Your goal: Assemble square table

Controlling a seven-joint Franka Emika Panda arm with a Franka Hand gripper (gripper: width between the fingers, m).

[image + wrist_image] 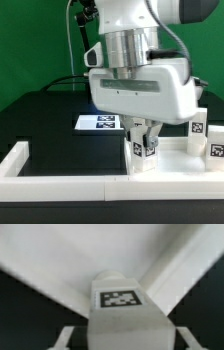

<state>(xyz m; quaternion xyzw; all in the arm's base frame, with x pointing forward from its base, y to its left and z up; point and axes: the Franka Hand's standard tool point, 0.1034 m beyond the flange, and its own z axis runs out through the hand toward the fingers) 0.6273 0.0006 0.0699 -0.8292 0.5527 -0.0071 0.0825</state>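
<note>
My gripper is shut on a short white table leg that carries black-and-white tags and stands upright near the front wall bar. In the wrist view the leg fills the middle with its tag facing the camera. A thin finger presses on each side of it, so the gripper is closed around it. The white square tabletop with its raised rim lies just beyond the leg. In the exterior view the tabletop shows low at the right, below the hand.
The marker board lies flat on the black surface behind the gripper. A long white wall bar runs along the front, with a side bar at the exterior view's left. Two more tagged legs stand at the right.
</note>
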